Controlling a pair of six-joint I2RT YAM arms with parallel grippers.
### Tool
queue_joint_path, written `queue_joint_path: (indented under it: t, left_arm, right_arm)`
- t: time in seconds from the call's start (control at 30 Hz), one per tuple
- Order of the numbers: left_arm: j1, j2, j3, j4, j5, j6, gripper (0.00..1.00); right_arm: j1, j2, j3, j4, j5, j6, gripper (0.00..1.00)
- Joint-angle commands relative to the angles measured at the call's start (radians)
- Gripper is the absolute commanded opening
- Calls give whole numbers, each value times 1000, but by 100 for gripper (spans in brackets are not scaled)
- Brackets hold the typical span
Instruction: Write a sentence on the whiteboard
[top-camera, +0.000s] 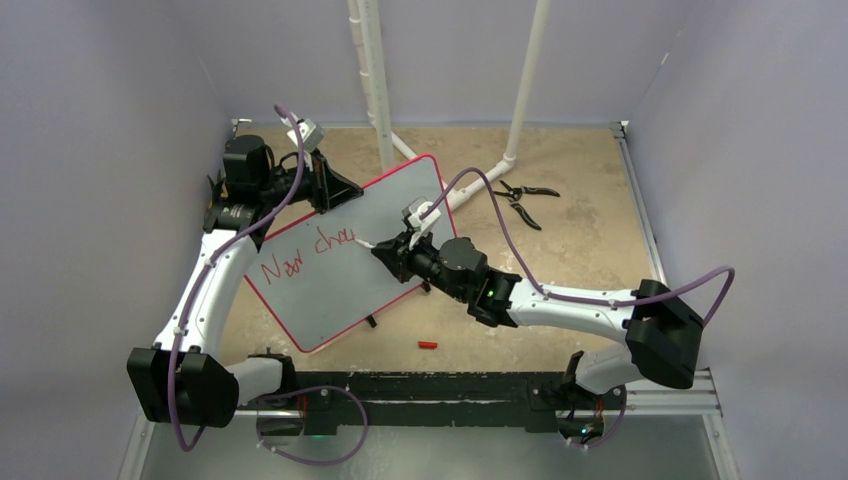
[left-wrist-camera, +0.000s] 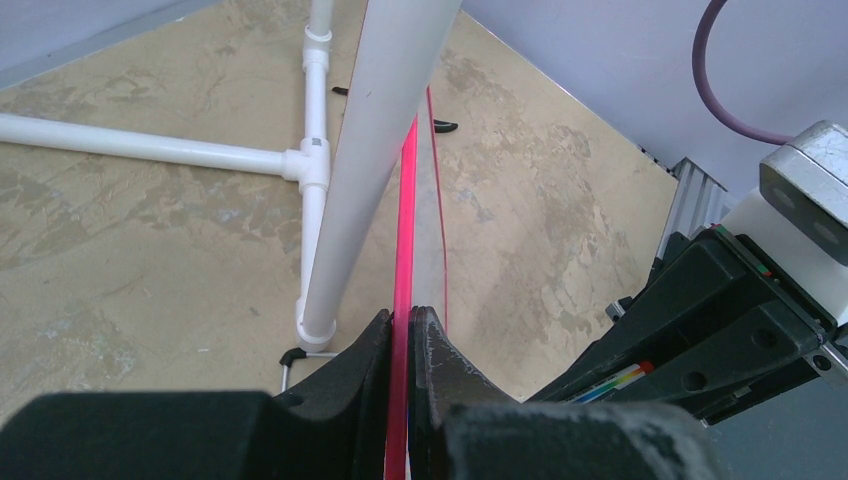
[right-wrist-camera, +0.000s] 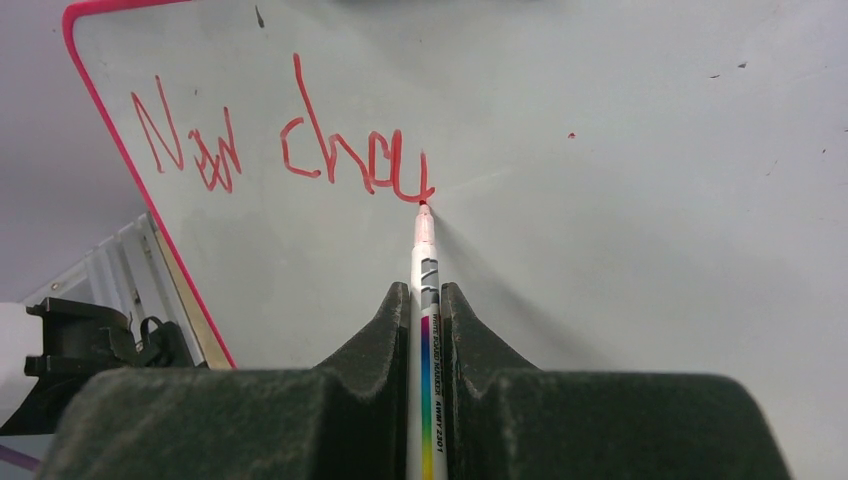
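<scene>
Right wrist view: the right gripper (right-wrist-camera: 425, 293) is closed firmly on a thin marker (right-wrist-camera: 423, 250). The marker's red tip touches the whiteboard (right-wrist-camera: 650, 220) straight ahead of the fingers. The sentence (right-wrist-camera: 290, 150) reads "New cha" so far, running from the gripper's left up to the tip.

The marker looks light and smooth, so it is likely to slip or twist; the hold sits on the barrel behind the tip. The board seems thin, stiff and light, and pen pressure could probably push it away, so its rim is the place to hold.

In the left wrist view, the left gripper (left-wrist-camera: 402, 322) is shut on that red rim, seen edge-on. From above, the left arm stretches forward to the board's far edge. The right arm reaches in low across the near right side.
</scene>
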Motion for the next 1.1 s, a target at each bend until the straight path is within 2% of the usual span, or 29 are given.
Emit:
queue_joint_path:
  t: [0.0, 0.23, 1.07]
  left_arm:
    - [26, 11, -4, 38, -51, 18, 0]
    - [25, 10, -4, 39, -51, 18, 0]
    - [27, 10, -5, 39, -51, 19, 0]
  right_arm:
    - [-4, -33, 3, 42, 36, 3, 0]
    - [-4, -34, 23, 105, 63, 6, 0]
    - [-4, -47, -2, 78, 118, 22, 0]
